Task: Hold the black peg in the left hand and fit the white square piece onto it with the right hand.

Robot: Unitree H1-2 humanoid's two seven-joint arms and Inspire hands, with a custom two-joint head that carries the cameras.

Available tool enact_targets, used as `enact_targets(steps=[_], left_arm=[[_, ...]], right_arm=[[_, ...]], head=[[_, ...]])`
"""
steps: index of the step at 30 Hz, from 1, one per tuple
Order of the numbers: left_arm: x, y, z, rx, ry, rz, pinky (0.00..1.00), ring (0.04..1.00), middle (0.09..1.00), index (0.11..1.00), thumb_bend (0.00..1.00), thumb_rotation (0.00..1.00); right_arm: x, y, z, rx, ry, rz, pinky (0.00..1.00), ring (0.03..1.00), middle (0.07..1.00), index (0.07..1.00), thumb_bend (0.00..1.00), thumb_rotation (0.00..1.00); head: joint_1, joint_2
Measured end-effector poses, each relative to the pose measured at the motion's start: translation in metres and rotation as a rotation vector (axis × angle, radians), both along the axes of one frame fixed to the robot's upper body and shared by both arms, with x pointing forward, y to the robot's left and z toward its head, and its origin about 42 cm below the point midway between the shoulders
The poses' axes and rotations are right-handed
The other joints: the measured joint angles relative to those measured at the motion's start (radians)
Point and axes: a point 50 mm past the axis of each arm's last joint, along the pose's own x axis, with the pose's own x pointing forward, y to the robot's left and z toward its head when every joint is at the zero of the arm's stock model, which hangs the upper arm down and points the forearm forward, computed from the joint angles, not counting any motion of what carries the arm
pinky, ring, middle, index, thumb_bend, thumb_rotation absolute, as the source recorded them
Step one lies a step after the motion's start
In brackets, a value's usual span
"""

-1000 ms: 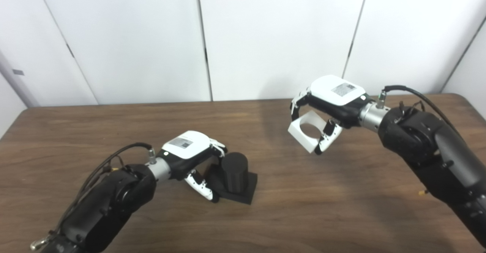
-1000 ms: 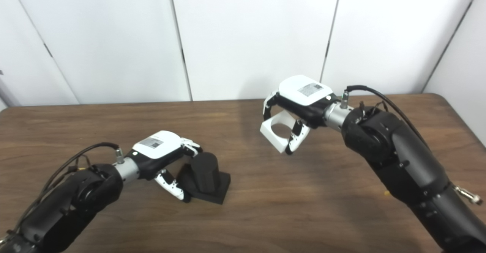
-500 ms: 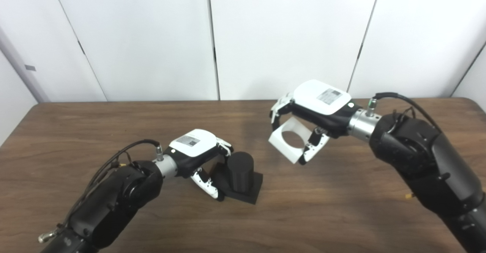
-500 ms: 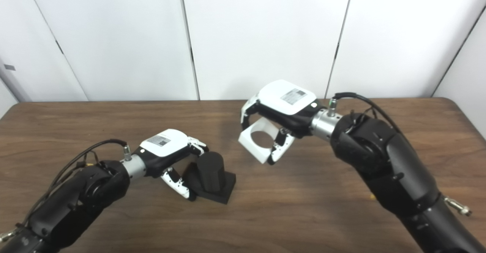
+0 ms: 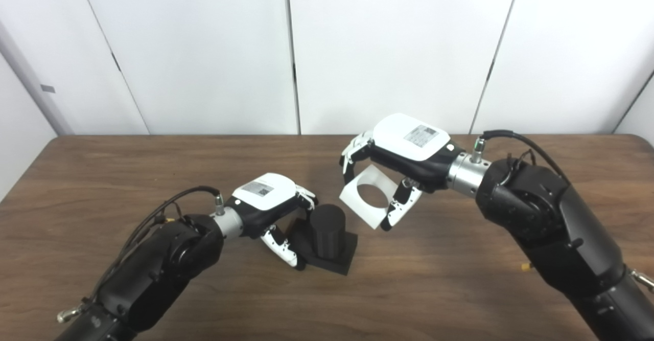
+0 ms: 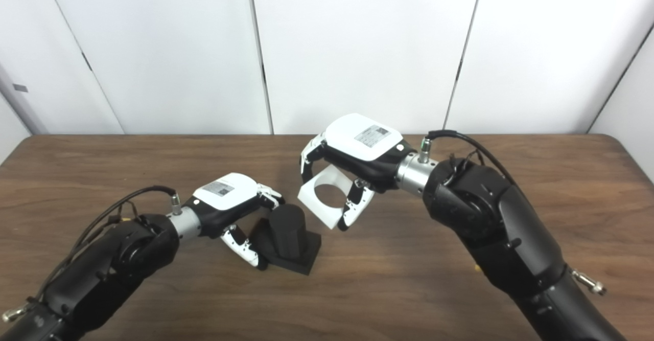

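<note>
A black peg point(image 5: 328, 231), a short upright cylinder on a square black base, stands on the brown table point(image 5: 434, 279) left of centre. My left hand point(image 5: 268, 205) is shut on the peg's base from the left side. A white square piece point(image 5: 369, 196) with a round hole hangs tilted in the air just right of and above the peg's top. My right hand point(image 5: 403, 149) is shut on that piece, fingers over its far edge and thumb on its near right edge. Piece and peg are apart.
White wall panels point(image 5: 388, 44) rise behind the table's far edge. Both black forearms lie low over the table at the left point(image 5: 153, 264) and right point(image 5: 552, 223). Nothing else stands on the wood.
My right hand has carried the white piece leftward, close to the peg's top. The camera has also shifted. My left hand keeps its hold on the peg.
</note>
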Motion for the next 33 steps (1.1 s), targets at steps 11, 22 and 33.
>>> enact_targets(steps=[11,22,33], left_arm=[[0.000,-0.003,0.000,0.000,0.002,0.000,0.69,0.849,0.848,0.485,0.52,0.06],[-0.001,-0.004,0.001,0.001,0.004,0.013,0.71,0.856,0.855,0.485,0.52,0.06],[-0.001,-0.007,0.001,0.002,0.003,0.019,0.69,0.850,0.857,0.485,0.52,0.06]], right_arm=[[-0.002,0.016,0.007,0.007,-0.002,0.051,0.77,0.796,0.740,0.478,0.52,0.13],[0.000,0.036,0.001,0.007,0.016,0.099,0.76,0.796,0.741,0.478,0.52,0.13],[0.009,0.051,-0.013,0.015,0.054,0.096,0.76,0.799,0.742,0.479,0.52,0.13]], head=[[0.008,0.003],[0.025,0.009],[0.023,0.012]])
